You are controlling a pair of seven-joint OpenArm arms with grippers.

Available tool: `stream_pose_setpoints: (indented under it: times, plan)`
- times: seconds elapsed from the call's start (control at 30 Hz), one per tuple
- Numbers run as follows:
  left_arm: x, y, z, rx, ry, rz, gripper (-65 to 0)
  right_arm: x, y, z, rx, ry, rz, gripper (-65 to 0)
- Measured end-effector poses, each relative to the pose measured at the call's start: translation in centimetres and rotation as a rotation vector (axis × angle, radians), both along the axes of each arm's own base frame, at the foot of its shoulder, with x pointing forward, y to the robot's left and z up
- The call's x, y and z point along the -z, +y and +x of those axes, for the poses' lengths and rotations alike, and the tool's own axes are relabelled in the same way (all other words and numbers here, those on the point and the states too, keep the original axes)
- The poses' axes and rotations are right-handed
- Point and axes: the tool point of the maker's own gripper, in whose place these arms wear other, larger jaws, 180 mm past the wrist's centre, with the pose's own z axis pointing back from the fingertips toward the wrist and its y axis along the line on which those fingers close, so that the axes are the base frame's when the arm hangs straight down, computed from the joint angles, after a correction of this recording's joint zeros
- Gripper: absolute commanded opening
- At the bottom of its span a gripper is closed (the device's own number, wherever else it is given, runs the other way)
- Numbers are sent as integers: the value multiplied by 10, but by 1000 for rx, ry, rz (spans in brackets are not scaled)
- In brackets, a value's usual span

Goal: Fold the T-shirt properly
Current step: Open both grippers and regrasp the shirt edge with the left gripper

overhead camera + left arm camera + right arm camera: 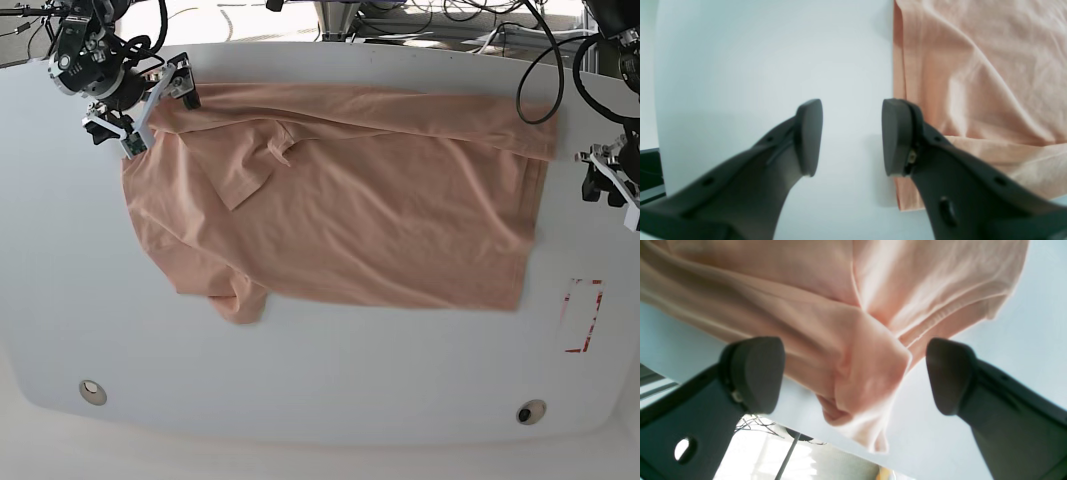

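T-shirt (340, 200) lies spread across the table (320, 390), one long fold laid over along the far edge; sleeves and cross folds left, so early going. Right gripper (853, 373) straddles a bunched sleeve corner, jaws wide, nothing clamped. Left gripper (851, 136) sits just off the hem, jaws apart, empty. Only the base view shows the whole layout.

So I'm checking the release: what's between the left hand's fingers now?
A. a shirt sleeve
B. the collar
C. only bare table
C: in the left wrist view the left hand is open over bare white table, beside the T-shirt edge.
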Motion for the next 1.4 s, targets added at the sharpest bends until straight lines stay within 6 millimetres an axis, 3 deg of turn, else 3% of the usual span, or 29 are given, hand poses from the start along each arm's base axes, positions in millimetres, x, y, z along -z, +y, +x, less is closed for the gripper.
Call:
stream_pose_setpoints:
  times: [0.2, 0.33, 0.53, 0.73, 0.87, 1.03, 1.23, 1.4]
  plan:
    - [-14, -10, 6, 28, -50, -9, -368, -20, -24, 10, 100, -74, 45, 0]
    - [-15, -34, 8, 54, -92, -121, -369, -35, -20, 26, 133, -151, 130, -36]
    - [4, -77, -9, 128, -44, -211, -369, -47, -11, 40, 149, -217, 214, -174]
    - [25, -104, -29, 132, 1, -289, -369, -25, -29, 17, 204, -110, 114, -317]
    - [39, -101, -38, 110, 53, -248, -369, -10, -26, -8, 205, -23, 111, -363]
    - [43, -89, -38, 89, 65, -173, -369, -1, -25, -29, 212, 33, 107, -347]
    - [59, -74, -38, 47, 113, -139, -369, 4, -24, -34, 228, 48, 117, -330]
    - [72, -71, -26, 29, 132, -174, -369, 16, -26, -34, 247, 76, 147, -331]
